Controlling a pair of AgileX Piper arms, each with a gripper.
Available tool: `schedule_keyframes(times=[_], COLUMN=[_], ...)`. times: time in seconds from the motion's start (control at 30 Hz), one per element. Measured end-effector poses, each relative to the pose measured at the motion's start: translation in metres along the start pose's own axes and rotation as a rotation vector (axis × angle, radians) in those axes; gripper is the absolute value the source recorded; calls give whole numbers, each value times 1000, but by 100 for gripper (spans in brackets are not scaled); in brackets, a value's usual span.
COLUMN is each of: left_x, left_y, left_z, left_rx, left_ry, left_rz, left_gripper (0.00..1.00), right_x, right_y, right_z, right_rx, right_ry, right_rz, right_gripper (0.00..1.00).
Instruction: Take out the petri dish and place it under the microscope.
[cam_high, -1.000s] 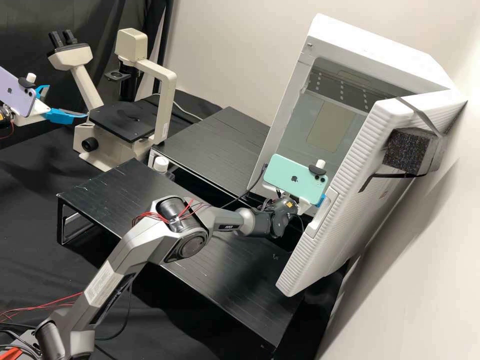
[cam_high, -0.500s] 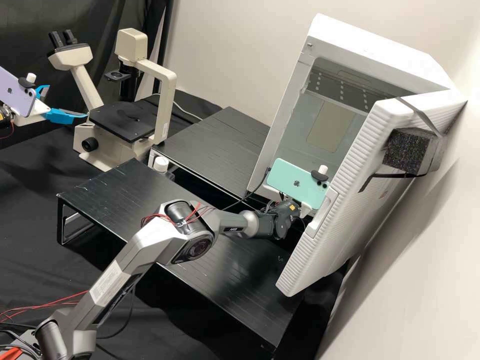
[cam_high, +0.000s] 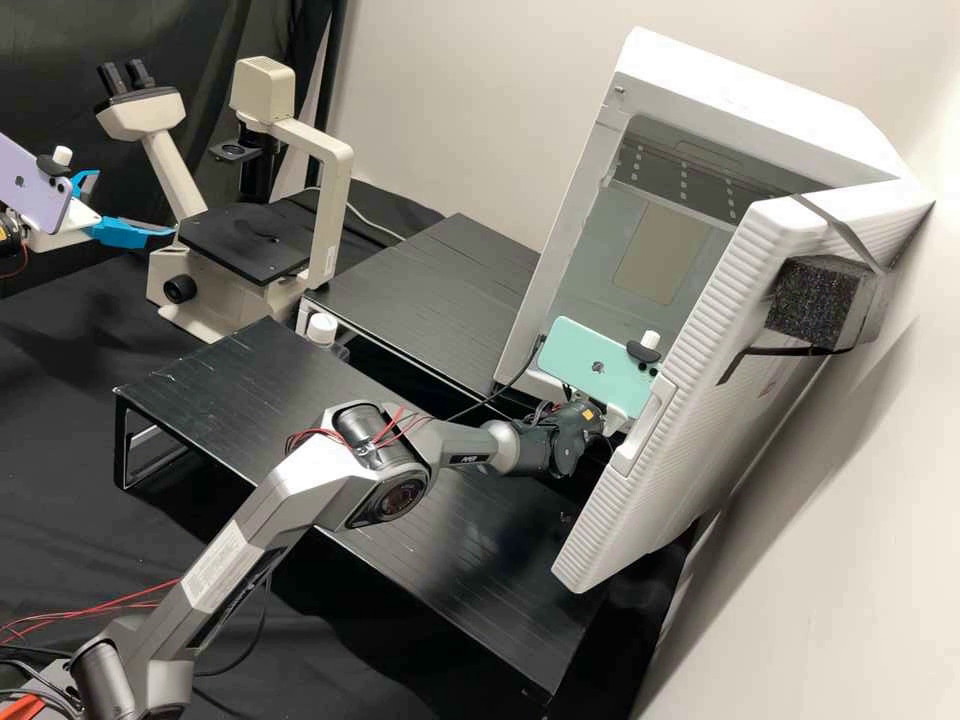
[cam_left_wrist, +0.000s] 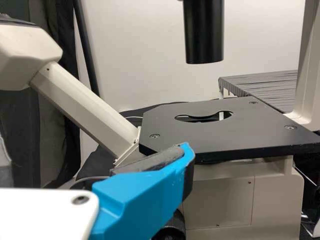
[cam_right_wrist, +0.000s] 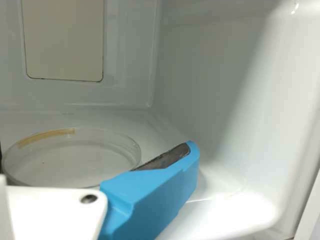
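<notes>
In the high view, my left gripper (cam_high: 134, 203) stands at the left edge beside the microscope (cam_high: 330, 200), its blue fingers apart. The left wrist view shows the left gripper (cam_left_wrist: 145, 197) near the black stage (cam_left_wrist: 240, 130), which has an opening cut in it. My right gripper (cam_high: 614, 416) is at the mouth of the white cabinet (cam_high: 575, 200), partly behind its door. A clear petri dish (cam_right_wrist: 75, 162) with a tan strip on its rim lies on the cabinet floor. One finger of the right gripper (cam_right_wrist: 150, 192) stands beside the dish's near edge, its dark pad exposed; the gripper is open.
The ajar cabinet door (cam_high: 690, 390), with a black foam block (cam_high: 815, 300), flanks the right arm. Two low black platforms (cam_high: 240, 385) stand between microscope and cabinet. A white-capped bottle (cam_high: 322, 328) is between them. The cabinet's side wall (cam_right_wrist: 225, 75) rises close to the finger.
My right arm has shifted slightly to the right and down in the high view, and its blue finger has passed out of sight behind the door. The left arm has stayed still.
</notes>
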Motion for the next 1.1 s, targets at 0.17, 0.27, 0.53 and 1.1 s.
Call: schedule_keyframes(times=[0.17,0.27,0.53,1.1], left_x=[0,0,0,0], left_y=[0,0,0,0], left_z=[0,0,0,0], left_rx=[0,0,0,0], left_ry=[0,0,0,0], left_rz=[0,0,0,0], left_gripper=[100,100,100,100], right_x=[0,1,1,2], right_y=[-1,-3,-3,-5], right_z=[-1,-2,-2,-4], right_rx=[0,0,0,8], right_ry=[-7,-7,-7,-5], right_rz=[-4,-8,-8,-8], right_gripper=[0,0,0,0])
